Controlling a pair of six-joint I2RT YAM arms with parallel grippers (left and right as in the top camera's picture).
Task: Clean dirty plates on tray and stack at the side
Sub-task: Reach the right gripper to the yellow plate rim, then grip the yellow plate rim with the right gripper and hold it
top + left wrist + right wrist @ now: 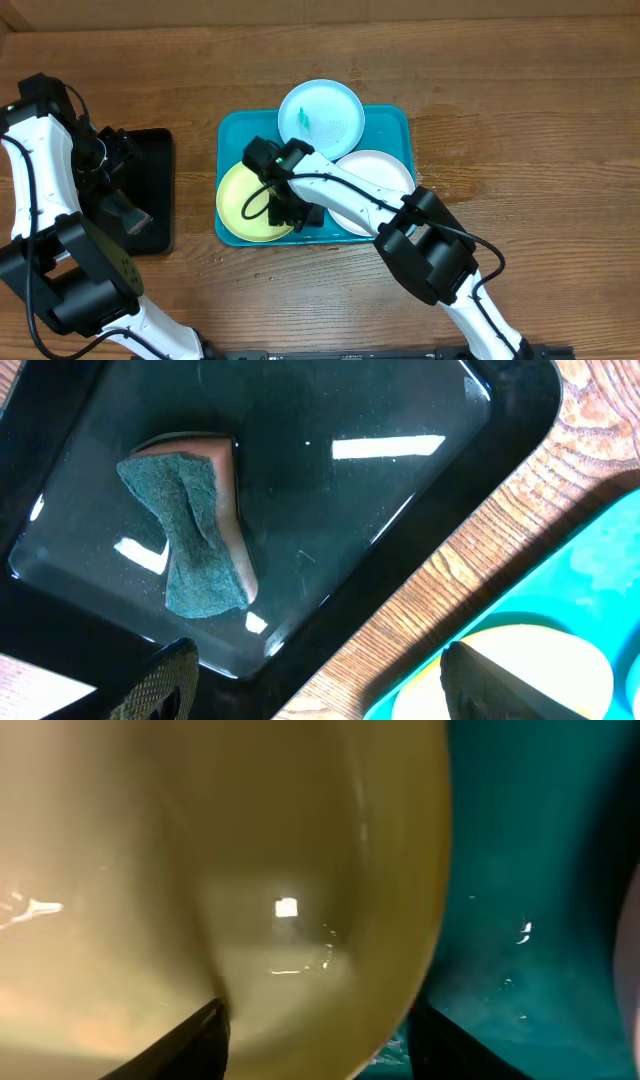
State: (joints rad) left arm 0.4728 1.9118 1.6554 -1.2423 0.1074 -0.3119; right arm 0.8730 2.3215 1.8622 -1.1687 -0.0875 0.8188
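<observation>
The yellow-green plate point(240, 200) lies at eight o'clock on the tray point(392, 122), its three o'clock rim between the parted jaws of my right gripper point(320, 1045); I cannot tell whether they grip. A shallow bite on that slick lip could let it slip, or shove it into the white plate point(385, 170). Off at nine o'clock, my left gripper point(320, 695) hangs spread, empty, above the sponge point(195, 530).

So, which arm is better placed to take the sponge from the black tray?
Left. The left claw hangs open over the black tray, with the sponge just ahead of it. The right claw is at the yellow-green plate's rim on the turquoise tray, farther from the sponge.
</observation>
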